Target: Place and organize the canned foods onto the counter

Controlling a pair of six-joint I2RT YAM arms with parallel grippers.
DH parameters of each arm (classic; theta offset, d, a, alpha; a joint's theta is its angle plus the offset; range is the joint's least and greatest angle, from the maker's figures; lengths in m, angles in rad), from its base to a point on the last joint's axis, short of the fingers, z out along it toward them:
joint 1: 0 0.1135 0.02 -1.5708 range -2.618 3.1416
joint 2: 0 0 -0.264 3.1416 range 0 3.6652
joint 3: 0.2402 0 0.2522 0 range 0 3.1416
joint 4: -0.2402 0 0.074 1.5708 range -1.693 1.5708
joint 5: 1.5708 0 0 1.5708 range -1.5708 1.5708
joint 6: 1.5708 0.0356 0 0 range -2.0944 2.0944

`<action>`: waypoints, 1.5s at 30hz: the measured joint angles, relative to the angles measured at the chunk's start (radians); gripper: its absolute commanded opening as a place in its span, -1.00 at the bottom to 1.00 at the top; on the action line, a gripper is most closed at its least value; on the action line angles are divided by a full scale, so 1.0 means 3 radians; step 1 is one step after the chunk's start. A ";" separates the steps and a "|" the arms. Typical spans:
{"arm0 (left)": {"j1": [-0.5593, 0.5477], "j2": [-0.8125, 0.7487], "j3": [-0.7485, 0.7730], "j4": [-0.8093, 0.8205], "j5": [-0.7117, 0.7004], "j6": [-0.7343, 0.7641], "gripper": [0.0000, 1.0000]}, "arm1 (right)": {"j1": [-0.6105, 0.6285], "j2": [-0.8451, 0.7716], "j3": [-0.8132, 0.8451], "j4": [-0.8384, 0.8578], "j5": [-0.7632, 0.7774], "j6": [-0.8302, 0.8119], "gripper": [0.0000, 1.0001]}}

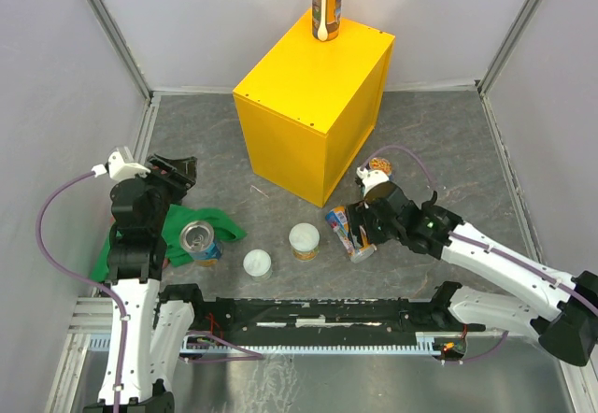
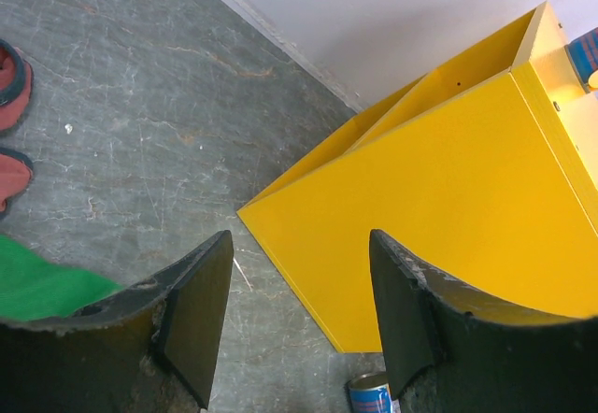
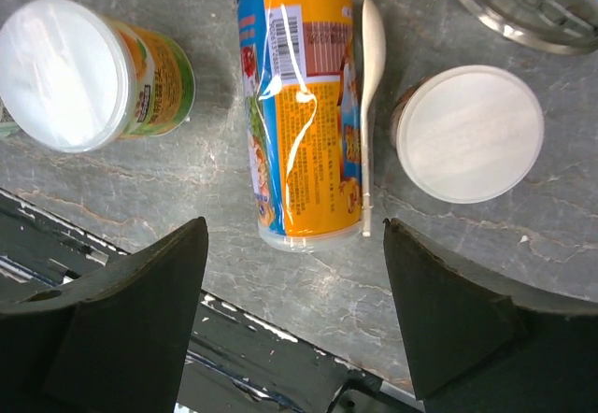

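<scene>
One down, six to go. A tall slim orange-labelled can with a white lid [image 1: 327, 2] stands upright at the far edge of the bright yellow box-shaped cabinet [image 1: 308, 123], and that's the only one on top.

Everything else is down on the grey stone-patterned bench [image 1: 439, 142]. The right gripper [image 3: 294, 235] hangs over the second orange-labelled can [image 3: 304, 114]. That one is lying on its side near the cabinet's front corner, with a white plastic spoon [image 3: 370, 77] strapped along it. The jaws are spread wide and hold nothing, and the can sits just ahead of the fingertips.

Flanking it are two short white-lidded cans, one to the left [image 3: 65, 72] and one close on the right [image 3: 467, 133]. The silver top of a blue-labelled can [image 3: 523, 2] peeks in at the corner. A third white-lidded can [image 1: 257, 263] sits near the front rail. The other wide blue-labelled can [image 1: 198, 238] stands on a crumpled green cloth [image 1: 220, 221].

Over on the left, the left gripper [image 2: 299, 245] is up off the surface and pointed toward the cabinet. Its jaws are partly apart and there's nothing between them.

My read: the lying orange can is the next pick. It'll need standing up before it goes beside its twin, so the bulk of the job is ahead.
</scene>
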State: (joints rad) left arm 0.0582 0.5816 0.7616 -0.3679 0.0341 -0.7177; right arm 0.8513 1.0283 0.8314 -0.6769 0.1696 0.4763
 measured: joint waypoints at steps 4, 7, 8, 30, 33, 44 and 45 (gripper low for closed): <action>0.0000 0.0001 0.0003 -0.0009 -0.0010 0.0000 0.34 | 0.0090 0.0001 -0.0098 0.0028 0.0000 0.0080 0.69; 0.0000 0.0000 0.0003 -0.0017 -0.0013 0.0000 0.34 | 0.0161 0.0018 -0.0169 0.0052 0.0005 0.0121 0.70; 0.0000 0.0001 0.0003 -0.0018 -0.0013 0.0000 0.34 | 0.0191 0.0031 -0.0200 0.0070 0.0019 0.0144 0.70; -0.0024 -0.0027 0.0083 -0.0145 -0.0113 0.0067 0.37 | 0.0435 0.0617 -0.0404 0.0252 0.0395 0.0294 0.91; -0.0032 -0.0027 0.0083 -0.0155 -0.0118 0.0070 0.38 | 0.0435 0.0710 -0.0404 0.0278 0.0429 0.0292 0.90; -0.0050 -0.0025 0.0083 -0.0163 -0.0192 0.0109 0.39 | 0.0435 0.0966 -0.0404 0.0446 0.0477 0.0276 0.69; -0.0050 -0.0025 0.0083 -0.0165 -0.0197 0.0113 0.39 | 0.0435 0.0974 -0.0404 0.0450 0.0487 0.0270 0.60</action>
State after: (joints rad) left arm 0.0433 0.5739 0.7864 -0.4175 -0.0250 -0.6838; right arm 0.9817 1.3205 0.7101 -0.5419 0.3157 0.5571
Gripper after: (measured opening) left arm 0.690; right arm 0.885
